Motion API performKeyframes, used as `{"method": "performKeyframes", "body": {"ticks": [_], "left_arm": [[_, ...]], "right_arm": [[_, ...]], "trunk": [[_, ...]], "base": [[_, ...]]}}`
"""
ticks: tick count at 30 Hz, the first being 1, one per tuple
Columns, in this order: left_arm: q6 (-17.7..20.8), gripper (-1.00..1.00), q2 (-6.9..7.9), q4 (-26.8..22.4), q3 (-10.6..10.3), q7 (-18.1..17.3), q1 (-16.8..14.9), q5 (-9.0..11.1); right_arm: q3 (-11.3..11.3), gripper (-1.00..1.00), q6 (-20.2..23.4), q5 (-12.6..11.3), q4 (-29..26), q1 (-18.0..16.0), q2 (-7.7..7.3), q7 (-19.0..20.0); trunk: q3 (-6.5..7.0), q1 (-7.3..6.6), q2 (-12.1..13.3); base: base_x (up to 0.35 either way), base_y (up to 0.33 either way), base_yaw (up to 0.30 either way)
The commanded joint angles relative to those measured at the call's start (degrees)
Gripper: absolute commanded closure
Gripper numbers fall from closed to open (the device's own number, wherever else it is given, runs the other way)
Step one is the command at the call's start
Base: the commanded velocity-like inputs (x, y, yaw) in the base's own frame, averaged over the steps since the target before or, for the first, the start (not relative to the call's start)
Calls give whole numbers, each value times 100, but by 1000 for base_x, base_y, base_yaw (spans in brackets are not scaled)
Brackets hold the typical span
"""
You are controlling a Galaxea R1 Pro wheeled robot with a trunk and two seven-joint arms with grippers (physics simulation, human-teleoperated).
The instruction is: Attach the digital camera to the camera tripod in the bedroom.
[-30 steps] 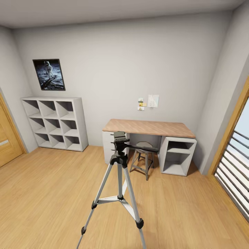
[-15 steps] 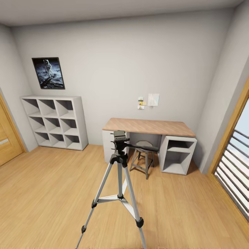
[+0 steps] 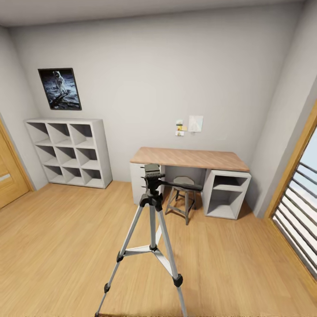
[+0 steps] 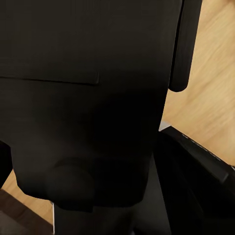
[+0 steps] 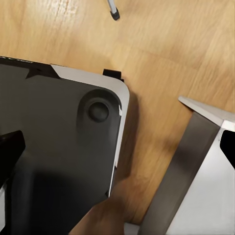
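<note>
Silver-legged camera tripod (image 3: 152, 220) (black head), pale grey walls (image 3: 176, 79), light wood plank floor (image 3: 57, 237)

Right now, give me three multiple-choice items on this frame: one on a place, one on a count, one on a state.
1. Where is the stool?
A. Partly under the desk
B. Beside the cube shelf
C. By the door

2. How many cubbies does the cube shelf have?
A. Four
B. Six
C. Nine

3. What is on the head of the camera tripod?
A. A camera is mounted
B. Nothing is mounted on it
C. A cloth covers it

Answers:
1. A: the stool stands at the open middle of the desk, behind the tripod's pan handle.
2. C: the head view shows three rows of three openings.
3. B: the tripod's black head is bare, with only its handle sticking out to the side.
</note>
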Motion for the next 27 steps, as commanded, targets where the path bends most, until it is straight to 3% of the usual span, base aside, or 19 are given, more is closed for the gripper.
{"method": "performKeyframes", "body": {"ticks": [1, 27], "left_arm": [[2, 100, 0, -1, -52, 7, -5, 33], [2, 100, 0, -1, -52, 11, -5, 33]], "right_arm": [[18, -100, -37, 38, 18, -9, -2, 0], [34, -100, -75, 59, 11, -9, -10, -34]], "trunk": [[-22, 3, -13], [-261, 3, -13]], "base": [[0, 0, 0], [0, 0, -1]]}}
